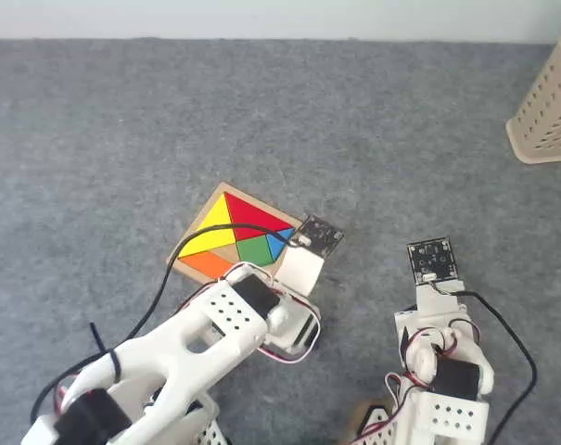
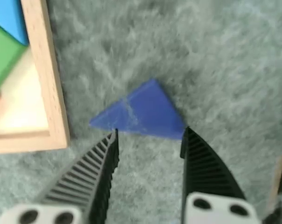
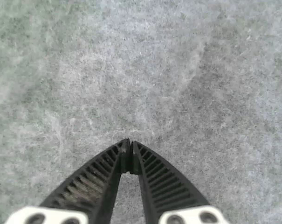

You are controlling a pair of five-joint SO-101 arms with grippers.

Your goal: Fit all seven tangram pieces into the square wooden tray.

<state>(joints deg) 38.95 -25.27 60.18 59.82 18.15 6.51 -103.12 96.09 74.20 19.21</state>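
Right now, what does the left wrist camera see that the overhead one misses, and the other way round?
Left wrist view adds: a dark blue triangle lying on the grey carpet beside the wooden tray, at the tips of the open left gripper. High view adds: the yellow piece and red piece in the tray, the right arm, a beige basket. Both: the tray's rim, the green piece, the carpet.
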